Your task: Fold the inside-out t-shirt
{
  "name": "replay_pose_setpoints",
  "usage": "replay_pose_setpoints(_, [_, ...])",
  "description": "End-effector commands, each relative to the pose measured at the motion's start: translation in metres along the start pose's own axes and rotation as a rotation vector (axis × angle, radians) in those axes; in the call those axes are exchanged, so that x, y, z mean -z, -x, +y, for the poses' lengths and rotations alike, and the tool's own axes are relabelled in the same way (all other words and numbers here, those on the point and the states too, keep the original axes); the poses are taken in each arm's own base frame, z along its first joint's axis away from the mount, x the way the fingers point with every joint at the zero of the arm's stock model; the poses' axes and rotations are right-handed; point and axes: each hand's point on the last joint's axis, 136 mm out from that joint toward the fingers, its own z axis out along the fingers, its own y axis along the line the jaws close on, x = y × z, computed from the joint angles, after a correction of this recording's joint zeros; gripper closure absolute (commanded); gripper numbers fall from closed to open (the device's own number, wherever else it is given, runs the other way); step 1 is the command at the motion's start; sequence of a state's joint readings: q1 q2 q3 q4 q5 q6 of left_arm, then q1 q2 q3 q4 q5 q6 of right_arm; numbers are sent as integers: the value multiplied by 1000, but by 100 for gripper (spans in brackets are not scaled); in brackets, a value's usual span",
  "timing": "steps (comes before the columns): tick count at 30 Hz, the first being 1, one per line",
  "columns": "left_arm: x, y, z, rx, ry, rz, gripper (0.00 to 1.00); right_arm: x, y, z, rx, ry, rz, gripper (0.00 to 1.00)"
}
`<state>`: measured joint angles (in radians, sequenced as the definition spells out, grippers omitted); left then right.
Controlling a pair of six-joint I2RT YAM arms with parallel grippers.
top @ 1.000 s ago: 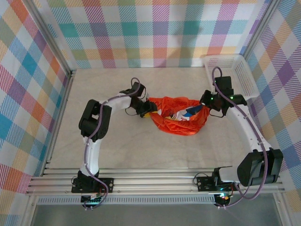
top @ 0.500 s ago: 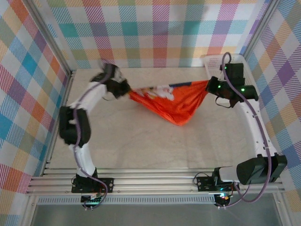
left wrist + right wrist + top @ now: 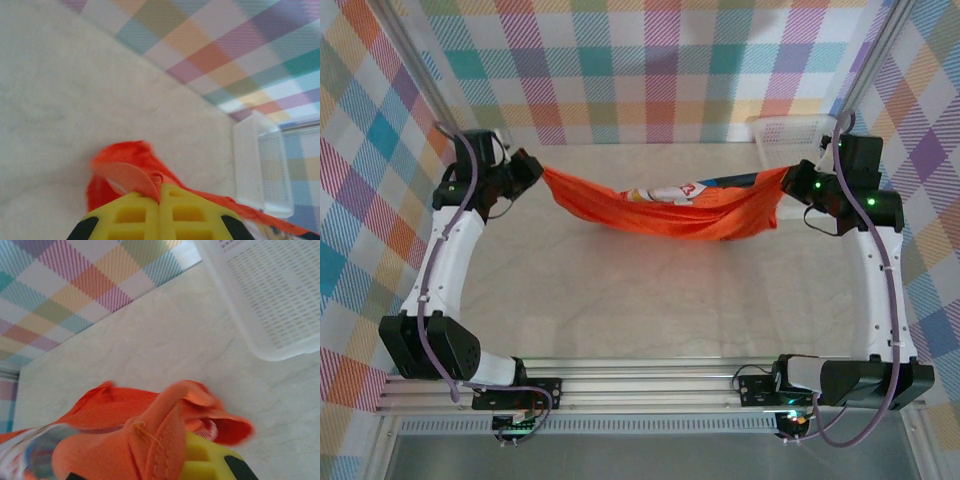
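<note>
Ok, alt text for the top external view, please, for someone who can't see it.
The orange t-shirt hangs stretched over the table, the left gripper shut on one end and the right gripper on the other. A white basket sits far right.

Bright orange t-shirt (image 3: 720, 215), its print (image 3: 670, 192) white, blue and red. Walls (image 3: 650, 60) in pastel plaid: pink, teal, yellow, purple. Table (image 3: 620, 290) pale cream, faintly marbled. Mesh basket (image 3: 790, 135) white.

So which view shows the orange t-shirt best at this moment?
The top external view: the whole t-shirt is stretched between the left gripper and right gripper, print partly visible. Each wrist view gives a bunched orange corner pinched at its own yellow fingers, blurred up close.
</note>
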<state>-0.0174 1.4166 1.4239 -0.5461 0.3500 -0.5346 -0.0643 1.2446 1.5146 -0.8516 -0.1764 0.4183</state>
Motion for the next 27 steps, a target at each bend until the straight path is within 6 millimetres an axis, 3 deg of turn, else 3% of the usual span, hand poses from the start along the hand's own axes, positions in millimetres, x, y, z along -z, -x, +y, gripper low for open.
replay_pose_setpoints(1, [-20, -29, 8, 8, -1, 72, 100, -12, -25, 5, -55, 79, 85, 100])
replay_pose_setpoints(5, [-44, -62, 28, 27, 27, 168, 100, -36, -50, -14, -83, 50, 151, 100])
replay_pose_setpoints(10, [-41, -51, 20, 2, 29, 146, 100, -45, -52, -18, -76, 39, 170, 100])
replay_pose_setpoints(13, [-23, -17, 5, -32, 43, 75, 100, -36, -36, -15, -45, 26, 122, 100])
replay_pose_setpoints(18, [13, 89, -35, 12, -34, -135, 100, -13, 16, 9, 4, 39, -5, 100])
replay_pose_setpoints(20, [23, 116, -59, 8, -70, -159, 100, -3, 35, 24, 8, 72, -32, 100])
replay_pose_setpoints(23, [38, 137, -88, 1, -139, -199, 100, 9, 50, 39, 13, 115, -74, 100])
replay_pose_setpoints(27, [50, 129, -80, -25, -106, -222, 100, 7, 37, 42, -5, 162, -45, 100])
